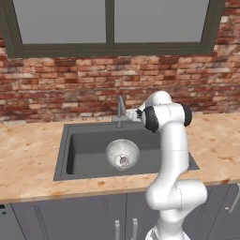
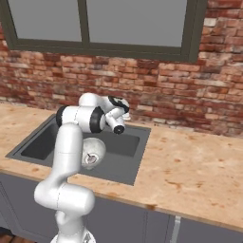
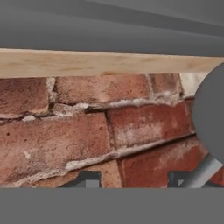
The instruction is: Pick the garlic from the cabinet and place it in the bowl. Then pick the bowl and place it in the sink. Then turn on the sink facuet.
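We see the bowl [image 1: 123, 153] resting in the sink [image 1: 89, 145] with the garlic [image 1: 124, 161] inside; our tool [image 3: 134, 178] is beside the sink facuet [image 1: 120, 110], jaws parted, gripping nothing.

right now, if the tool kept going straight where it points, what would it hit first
Most likely the red brick wall straight ahead of the tool. The slim grey metal faucet sits off to one side, though depth is hard to judge.
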{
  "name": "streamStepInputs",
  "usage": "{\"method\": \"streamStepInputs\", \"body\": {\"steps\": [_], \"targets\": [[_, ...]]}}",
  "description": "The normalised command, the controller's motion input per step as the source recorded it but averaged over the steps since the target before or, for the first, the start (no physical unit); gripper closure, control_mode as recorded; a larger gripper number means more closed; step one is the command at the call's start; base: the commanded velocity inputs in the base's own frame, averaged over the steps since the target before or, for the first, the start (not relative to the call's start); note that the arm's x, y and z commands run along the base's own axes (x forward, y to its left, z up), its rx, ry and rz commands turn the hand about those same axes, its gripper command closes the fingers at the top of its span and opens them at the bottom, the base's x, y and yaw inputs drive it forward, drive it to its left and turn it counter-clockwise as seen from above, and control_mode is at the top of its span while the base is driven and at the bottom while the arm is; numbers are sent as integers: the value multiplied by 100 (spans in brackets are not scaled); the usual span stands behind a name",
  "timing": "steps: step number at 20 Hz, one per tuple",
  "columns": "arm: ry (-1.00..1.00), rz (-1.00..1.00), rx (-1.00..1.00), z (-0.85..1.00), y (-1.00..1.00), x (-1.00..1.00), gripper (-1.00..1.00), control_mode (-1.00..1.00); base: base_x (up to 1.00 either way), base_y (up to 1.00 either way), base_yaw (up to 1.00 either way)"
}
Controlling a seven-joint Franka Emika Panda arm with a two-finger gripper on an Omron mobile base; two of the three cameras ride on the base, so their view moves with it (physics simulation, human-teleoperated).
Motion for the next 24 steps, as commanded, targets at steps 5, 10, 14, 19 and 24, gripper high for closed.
{"method": "streamStepInputs", "body": {"steps": [5,10,14,19,24], "targets": [[2,-2,16,0,-31,2,-100,-100,0,0,0],[0,0,11,-35,-78,0,-100,-100,0,0,0],[0,0,3,-59,-74,0,-100,-100,0,0,0],[0,0,1,-65,-72,0,-100,-100,0,0,0],[1,0,0,-70,-80,0,-100,-100,0,0,0]]}}
